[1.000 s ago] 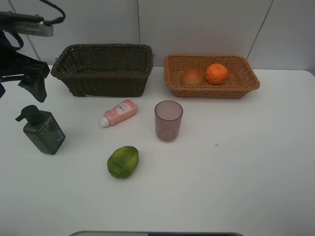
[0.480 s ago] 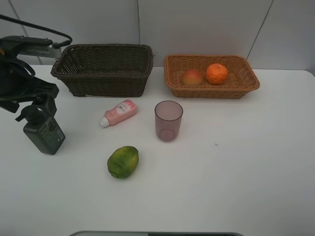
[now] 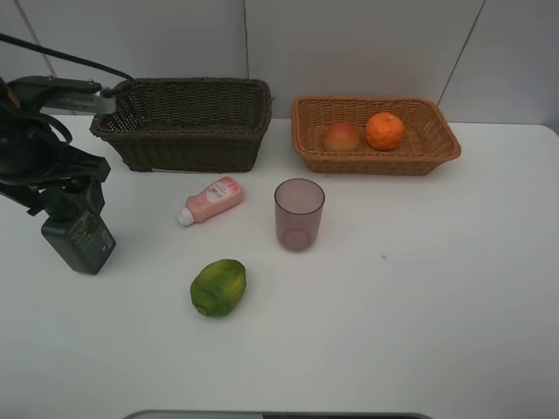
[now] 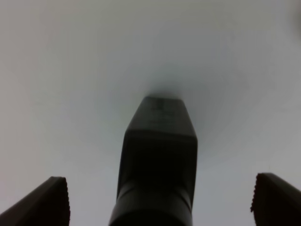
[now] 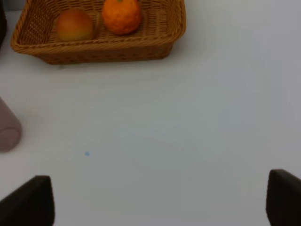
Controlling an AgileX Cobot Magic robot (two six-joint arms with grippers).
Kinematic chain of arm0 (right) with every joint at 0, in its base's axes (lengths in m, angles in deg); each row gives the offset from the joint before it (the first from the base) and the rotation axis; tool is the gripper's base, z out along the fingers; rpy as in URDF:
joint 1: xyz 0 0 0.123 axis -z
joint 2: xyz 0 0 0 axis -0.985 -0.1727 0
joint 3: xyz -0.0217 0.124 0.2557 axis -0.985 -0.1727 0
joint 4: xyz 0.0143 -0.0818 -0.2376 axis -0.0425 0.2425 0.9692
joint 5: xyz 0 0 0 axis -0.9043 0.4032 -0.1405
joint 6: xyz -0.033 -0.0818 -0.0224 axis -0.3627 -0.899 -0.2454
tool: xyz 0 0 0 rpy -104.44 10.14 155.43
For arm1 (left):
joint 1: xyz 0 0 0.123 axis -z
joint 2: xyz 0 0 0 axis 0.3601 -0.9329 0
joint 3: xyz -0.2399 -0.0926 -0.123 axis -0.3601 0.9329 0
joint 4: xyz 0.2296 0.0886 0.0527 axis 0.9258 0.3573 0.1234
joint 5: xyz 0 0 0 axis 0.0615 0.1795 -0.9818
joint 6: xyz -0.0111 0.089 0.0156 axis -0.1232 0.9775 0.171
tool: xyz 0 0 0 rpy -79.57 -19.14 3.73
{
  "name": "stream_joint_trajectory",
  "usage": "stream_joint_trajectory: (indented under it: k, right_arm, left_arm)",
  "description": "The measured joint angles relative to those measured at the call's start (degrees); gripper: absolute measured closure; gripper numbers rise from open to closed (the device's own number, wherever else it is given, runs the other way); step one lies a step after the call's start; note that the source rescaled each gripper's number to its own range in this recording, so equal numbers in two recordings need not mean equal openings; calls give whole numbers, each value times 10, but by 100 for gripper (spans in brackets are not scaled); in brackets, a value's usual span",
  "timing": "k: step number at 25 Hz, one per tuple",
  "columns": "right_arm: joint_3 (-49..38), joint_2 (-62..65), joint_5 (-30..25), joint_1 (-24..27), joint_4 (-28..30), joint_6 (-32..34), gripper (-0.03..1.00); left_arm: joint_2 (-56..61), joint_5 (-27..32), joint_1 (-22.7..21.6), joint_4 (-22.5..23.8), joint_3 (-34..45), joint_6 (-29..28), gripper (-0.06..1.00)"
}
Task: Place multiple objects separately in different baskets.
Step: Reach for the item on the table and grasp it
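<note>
The dark green pump bottle [image 3: 82, 244] stands at the table's left. My left gripper [image 3: 72, 204] is lowered over its pump head, open, one finger on each side. The left wrist view shows the pump head [image 4: 159, 150] between the spread fingertips [image 4: 49, 202], apart from both. The pink tube [image 3: 212, 200], purple cup [image 3: 299, 214] and green fruit [image 3: 218, 286] sit mid-table. The orange [image 3: 385, 131] and red-yellow fruit [image 3: 341, 137] lie in the tan basket [image 3: 376, 163]. The dark brown basket [image 3: 183, 140] stands beside it. My right gripper [image 5: 155, 202] hovers open over bare table.
The right wrist view shows the tan basket [image 5: 94, 47], the orange [image 5: 121, 15], the red-yellow fruit [image 5: 74, 25] and the cup's edge [image 5: 7, 129]. A white wall runs behind the baskets. White tabletop stretches right and front of the cup.
My left arm came down and to the right from above the table's left edge, so its open fingers now straddle the pump head. Nothing else moved.
</note>
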Motion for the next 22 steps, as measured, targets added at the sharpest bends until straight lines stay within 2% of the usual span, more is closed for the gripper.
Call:
stream_joint_trajectory:
  k: [22]
  right_arm:
    - [0,0,0,0,0,0,-3]
  left_arm:
    - [0,3,0,-1,2,0,-6]
